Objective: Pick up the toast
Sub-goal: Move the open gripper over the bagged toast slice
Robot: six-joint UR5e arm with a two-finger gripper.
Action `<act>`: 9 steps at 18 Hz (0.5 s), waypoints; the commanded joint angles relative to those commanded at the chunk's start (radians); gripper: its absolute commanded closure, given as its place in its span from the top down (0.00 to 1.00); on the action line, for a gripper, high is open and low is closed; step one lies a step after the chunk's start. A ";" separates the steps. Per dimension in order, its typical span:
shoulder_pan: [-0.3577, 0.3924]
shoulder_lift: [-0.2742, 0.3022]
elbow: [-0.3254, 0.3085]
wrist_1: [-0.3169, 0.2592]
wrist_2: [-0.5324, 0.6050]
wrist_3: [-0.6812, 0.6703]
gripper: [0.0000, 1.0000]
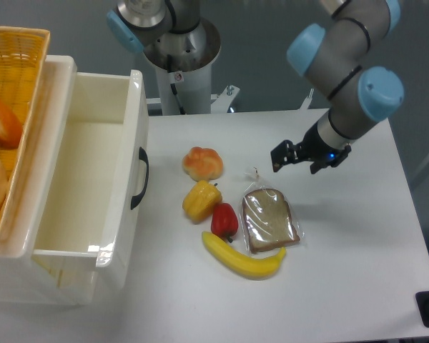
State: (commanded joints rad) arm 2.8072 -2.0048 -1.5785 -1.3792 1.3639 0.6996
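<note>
Far left of the pincer, a wicker basket (18, 53) sits at the frame edge with orange bread in it, and just beside it stands a white bin (93, 179) with a black handle. Nearer, left of the pincer, lies a roll (203, 163). Below the roll and lower left of the pincer sits a yellow pepper (200, 201), with a red pepper (224, 219) touching it. A banana (244, 260) curves under both, lowest of the group. The toast (269, 219), sealed in clear wrap, lies flat on the table (357, 250), below and slightly left of the pincer, its lower edge touching the banana. The pincer (309, 158) hangs above the table, apart from the toast, its fingers spread and holding nothing.
</note>
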 joint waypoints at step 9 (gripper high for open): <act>-0.017 -0.058 0.002 0.100 -0.020 0.011 1.00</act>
State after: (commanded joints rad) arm 2.7903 -2.0632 -1.5769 -1.2793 1.3438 0.7102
